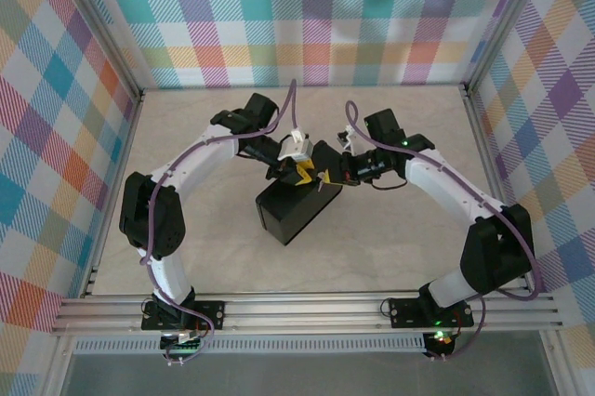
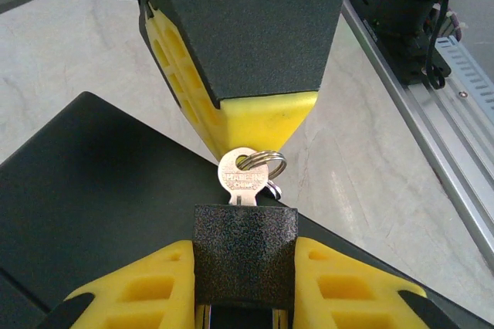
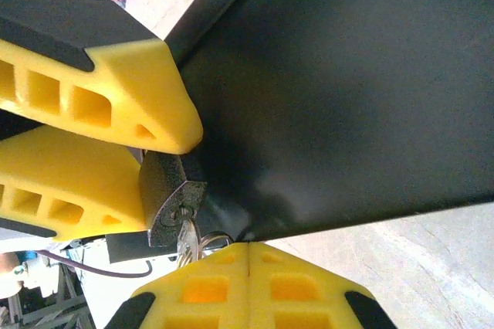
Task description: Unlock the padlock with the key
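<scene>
A small black textured padlock (image 2: 245,252) sits clamped between the yellow fingers of my left gripper (image 2: 245,271), held just above a black box (image 2: 93,213). The silvery key (image 2: 243,178) stands in its keyhole with a wire ring (image 2: 266,161) through its head. My right gripper (image 2: 262,117) has its jaws pressed together, and its yellow tip is right beside that ring. In the right wrist view the padlock (image 3: 162,198) shows its keyhole face, with the key (image 3: 185,235) pointing toward my right gripper (image 3: 248,256). From above, both grippers (image 1: 299,171) (image 1: 327,176) meet over the box (image 1: 293,212).
The black box lies mid-table between the two arms. An aluminium rail (image 1: 307,308) runs along the near edge, with the right arm's base (image 2: 417,12) bolted to it. Plaid walls (image 1: 56,136) close in the left, right and back sides.
</scene>
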Robot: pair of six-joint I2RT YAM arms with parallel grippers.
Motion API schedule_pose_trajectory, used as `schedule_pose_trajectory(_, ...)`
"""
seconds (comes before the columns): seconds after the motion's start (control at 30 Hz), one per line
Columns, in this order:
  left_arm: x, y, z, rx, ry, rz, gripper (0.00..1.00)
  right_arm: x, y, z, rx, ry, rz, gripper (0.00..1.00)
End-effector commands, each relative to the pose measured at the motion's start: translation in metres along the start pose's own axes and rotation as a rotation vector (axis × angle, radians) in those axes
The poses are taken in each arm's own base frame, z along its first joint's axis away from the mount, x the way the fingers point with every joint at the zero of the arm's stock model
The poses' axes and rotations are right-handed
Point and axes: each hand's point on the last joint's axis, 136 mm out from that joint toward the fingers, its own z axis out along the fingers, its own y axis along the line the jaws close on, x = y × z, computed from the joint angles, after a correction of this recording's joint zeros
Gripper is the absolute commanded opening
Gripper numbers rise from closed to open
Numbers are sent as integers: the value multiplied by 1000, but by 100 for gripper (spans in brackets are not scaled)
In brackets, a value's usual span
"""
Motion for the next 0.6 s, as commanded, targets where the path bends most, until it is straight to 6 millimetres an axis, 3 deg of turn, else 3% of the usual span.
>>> schedule_pose_trajectory(0.0,-30,-6,-6,11,-77,87,26,-12,29,-2,-78,-12,-62,0)
schedule_pose_trajectory(0.17,-33,-6,-5,29,-97,87,25,-11,39,2,-78,33,-66,0)
schedule_pose_trajectory(0.3,-26,-2,-2,18,-76,74,25,1,27,-8,-4,49,-84,0)
schedule_pose_trajectory(0.43,-18,-1,-1,27,-49,54,25,1,1,-46,70,-1,-160,17)
schedule_pose_trajectory(0.57,-17,0,-2,39,-63,42,25,-12,20,-65,63,-186,-613,38)
